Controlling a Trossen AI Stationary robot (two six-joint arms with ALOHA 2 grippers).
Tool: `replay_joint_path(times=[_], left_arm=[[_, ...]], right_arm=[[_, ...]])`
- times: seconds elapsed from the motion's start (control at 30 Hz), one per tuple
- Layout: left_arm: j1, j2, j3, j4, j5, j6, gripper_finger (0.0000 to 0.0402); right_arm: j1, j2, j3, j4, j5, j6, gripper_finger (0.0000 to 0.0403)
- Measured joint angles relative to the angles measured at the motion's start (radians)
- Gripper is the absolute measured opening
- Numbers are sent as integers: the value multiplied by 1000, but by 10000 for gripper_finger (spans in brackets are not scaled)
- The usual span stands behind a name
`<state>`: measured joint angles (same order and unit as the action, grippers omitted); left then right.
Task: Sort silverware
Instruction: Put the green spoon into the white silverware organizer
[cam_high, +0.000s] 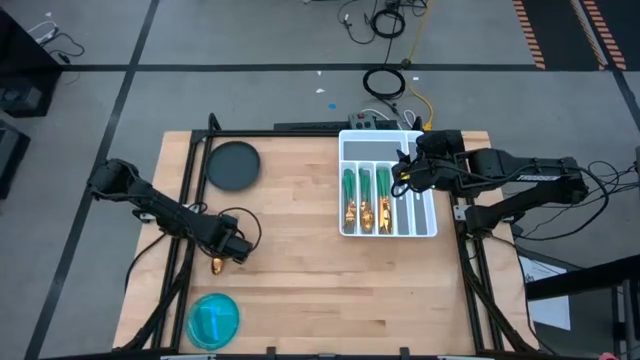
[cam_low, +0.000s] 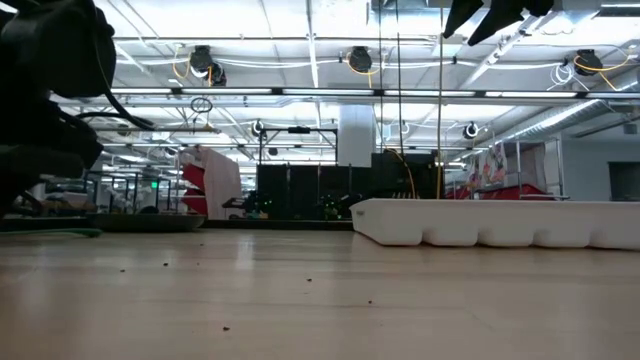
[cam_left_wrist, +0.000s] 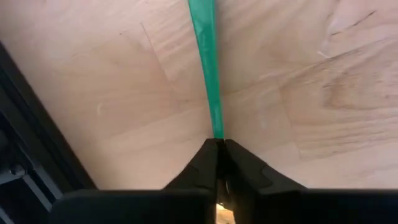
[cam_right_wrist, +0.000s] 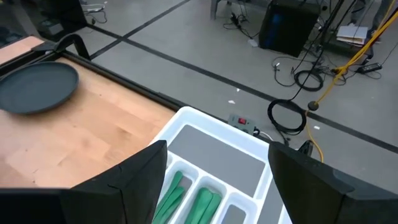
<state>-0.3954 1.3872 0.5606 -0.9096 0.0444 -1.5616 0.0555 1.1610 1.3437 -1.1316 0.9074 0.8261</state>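
My left gripper (cam_high: 232, 250) points down at the table's near left and is shut on one piece of silverware. Its slim green handle (cam_left_wrist: 208, 74) runs away from the fingers, and its gold head (cam_high: 218, 265) shows beside the gripper; fork, spoon or knife, I cannot tell. More silverware (cam_high: 366, 195) with green handles and gold heads lies in the compartments of the white tray (cam_high: 428, 190) at the right. My right gripper (cam_right_wrist: 217, 158) hangs open above the tray's far end, touching nothing. My left gripper pinches the green handle (cam_left_wrist: 216, 134) between its two fingers, close to the gold head end. The fingers come from above, pointing down, and lie across the handle. The piece lies flat along the wooden tabletop.
A dark round plate (cam_high: 233, 165) sits at the far left. A teal round dish (cam_high: 213, 320) stands at the near left edge, just nearer than my left gripper. Bare wood (cam_high: 300, 230) stretches between the left gripper and the tray. Black frame rails (cam_high: 185, 190) run along the table's sides.
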Motion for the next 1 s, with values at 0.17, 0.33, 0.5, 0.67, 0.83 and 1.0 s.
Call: replay_joint_path(times=[0.17, 0.33, 0.5, 0.67, 0.83, 1.0], left_arm=[[0, 0, 0, 1, -5, -3, 16], [0, 5, 27, -8, -14, -4, 12], [1, 8, 85, 38, -67, -14, 8], [2, -1, 150, 128, -186, -30, 0], [21, -23, 188, 323, -359, 5, 0], [83, -46, 193, 635, -488, 179, 0]], right_arm=[[0, 0, 0, 0, 0, 0, 274], [0, -2, 0, -1, 1, -6, 274], [0, -7, 0, -2, 4, -19, 274], [0, -26, 0, -2, 7, -22, 274], [0, -71, 0, -3, 8, -25, 274], [0, -141, 0, -14, 8, -56, 274]])
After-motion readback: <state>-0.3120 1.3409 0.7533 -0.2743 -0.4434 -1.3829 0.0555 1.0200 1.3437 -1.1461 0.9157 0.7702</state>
